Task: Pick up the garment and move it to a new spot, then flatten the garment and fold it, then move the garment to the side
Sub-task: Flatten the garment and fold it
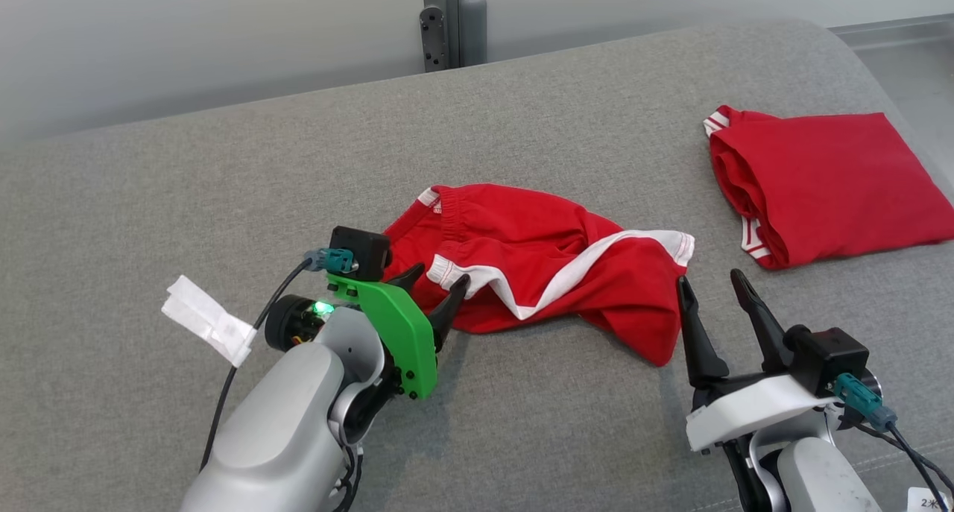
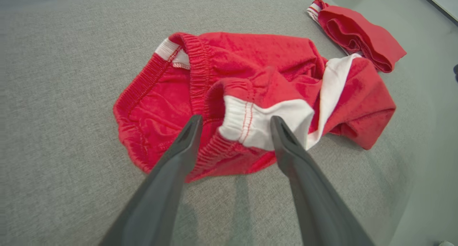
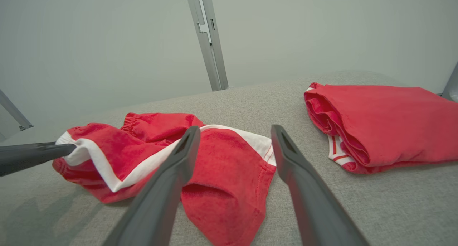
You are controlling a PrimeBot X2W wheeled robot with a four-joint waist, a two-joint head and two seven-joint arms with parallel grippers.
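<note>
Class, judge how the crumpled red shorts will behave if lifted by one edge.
Probably floppy: the crumpled shorts lie in soft folds, so they should sag and drape. Likely grippy, not slippery: the fabric looks matte and fuzzy.

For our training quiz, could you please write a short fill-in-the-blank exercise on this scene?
1. The crumpled garment is red with ____ trim.
2. The folded garment lies on the robot's ____ side of it.
3. The left gripper has its jaws ____ at the crumpled garment.
Missing words: white; right; open.
</note>
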